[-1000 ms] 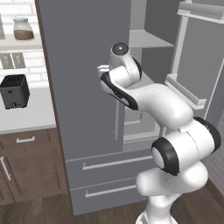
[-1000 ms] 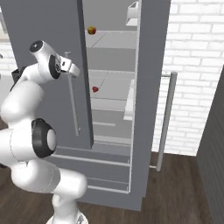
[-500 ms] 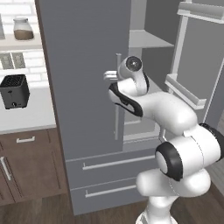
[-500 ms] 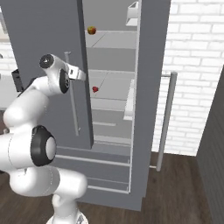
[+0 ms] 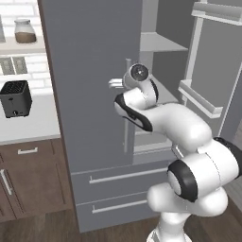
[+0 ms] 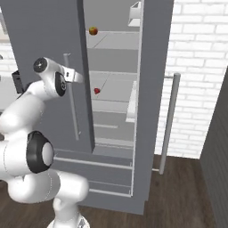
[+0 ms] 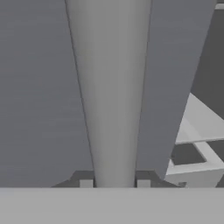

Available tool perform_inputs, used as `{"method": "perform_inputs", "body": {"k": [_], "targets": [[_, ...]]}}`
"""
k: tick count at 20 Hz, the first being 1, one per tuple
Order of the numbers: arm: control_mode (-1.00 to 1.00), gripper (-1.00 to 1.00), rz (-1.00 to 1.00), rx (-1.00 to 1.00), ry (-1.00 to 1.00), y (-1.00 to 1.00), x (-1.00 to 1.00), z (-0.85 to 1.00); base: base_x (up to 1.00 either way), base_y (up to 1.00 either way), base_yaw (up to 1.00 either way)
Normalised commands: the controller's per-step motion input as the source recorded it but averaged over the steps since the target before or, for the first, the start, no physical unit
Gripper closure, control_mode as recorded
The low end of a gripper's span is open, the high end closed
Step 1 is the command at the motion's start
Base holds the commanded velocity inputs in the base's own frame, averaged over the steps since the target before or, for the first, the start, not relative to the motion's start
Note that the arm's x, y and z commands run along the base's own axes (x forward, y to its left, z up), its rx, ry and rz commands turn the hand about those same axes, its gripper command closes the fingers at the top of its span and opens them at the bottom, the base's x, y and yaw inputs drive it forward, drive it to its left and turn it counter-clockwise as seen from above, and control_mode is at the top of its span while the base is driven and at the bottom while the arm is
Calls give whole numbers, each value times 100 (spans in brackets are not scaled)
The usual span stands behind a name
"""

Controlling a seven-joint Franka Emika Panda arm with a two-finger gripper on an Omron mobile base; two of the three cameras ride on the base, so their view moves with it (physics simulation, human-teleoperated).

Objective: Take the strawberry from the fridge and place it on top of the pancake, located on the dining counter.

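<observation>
Hand view looks straight along a vertical bar handle [image 7: 114, 96] of the fridge [image 7: 39, 87], which runs lengthwise between the two dark fingertips [image 7: 86, 183]; the pincer [image 7: 114, 183] is clamped on that handle. From the right base view, the strawberry [image 6: 97, 91] sits on a middle shelf [image 6: 111, 93] inside the open fridge, too small to tell which way it points; an apple [image 6: 93, 30] rests on the shelf above. Left base view shows the arm [image 5: 165, 123] bent up and forward, wrist level at the closed left door [image 5: 90, 80], beside a toaster [image 5: 15, 98] on the counter [image 5: 28, 124].
</observation>
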Motion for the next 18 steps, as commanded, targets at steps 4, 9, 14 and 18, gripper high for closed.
{"method": "perform_inputs", "body": {"k": [4,9,14,18], "targets": [[-100,100,-14,-3,-1,38,-66,0,0,0,0],[-100,100,-15,-6,-1,43,-83,0,0,0,0],[-100,100,-20,-4,-5,64,-100,0,0,0,0],[-100,100,-25,-5,-4,79,-97,0,0,0,0]]}}
